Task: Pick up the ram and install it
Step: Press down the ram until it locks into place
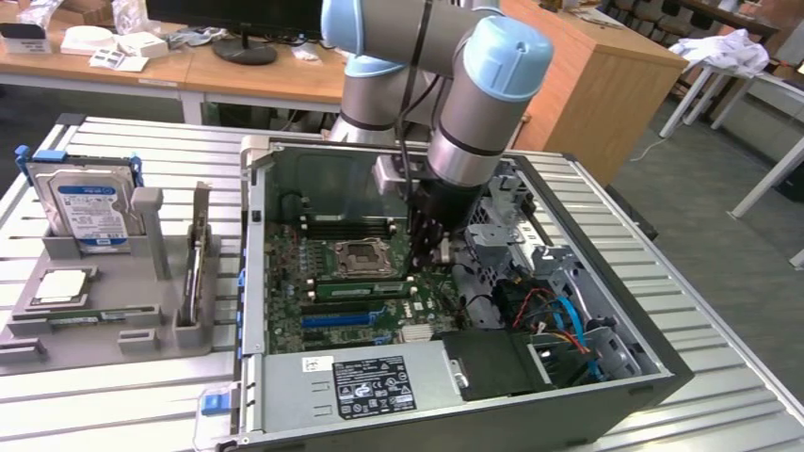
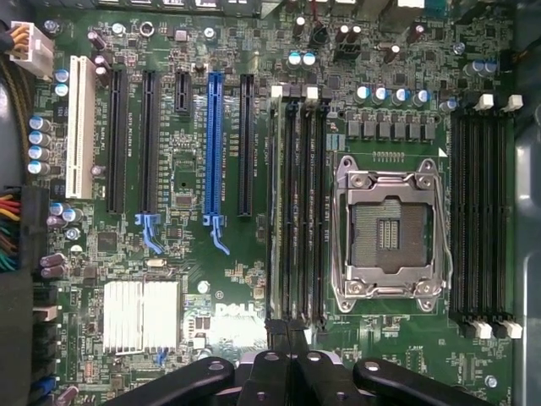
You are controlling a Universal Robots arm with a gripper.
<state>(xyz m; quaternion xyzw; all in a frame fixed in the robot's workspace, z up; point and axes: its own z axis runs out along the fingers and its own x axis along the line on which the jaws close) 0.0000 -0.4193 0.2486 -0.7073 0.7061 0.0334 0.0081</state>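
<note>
The ram [image 1: 358,288] is a thin green stick lying along the memory slots beside the CPU socket [image 1: 361,254], inside the open computer case [image 1: 628,377]. In the wrist view the ram [image 2: 275,211] shows edge-on in the outermost of the black slots, on the side toward the blue expansion slot [image 2: 213,144]. My gripper [image 1: 425,266] hangs just over the end of the ram that lies toward the exterior view's right. Its black fingers [image 2: 279,342] stand close together at that end of the slot row, and the gripper [image 2: 290,338] looks shut with nothing in it.
A grey fixture [image 1: 113,301] to the exterior view's left of the case holds a hard drive [image 1: 88,202] and small parts. Drive cages and cables [image 1: 553,311] crowd the case on the exterior view's right. A second bank of black memory slots [image 2: 482,211] lies beyond the socket [image 2: 389,224].
</note>
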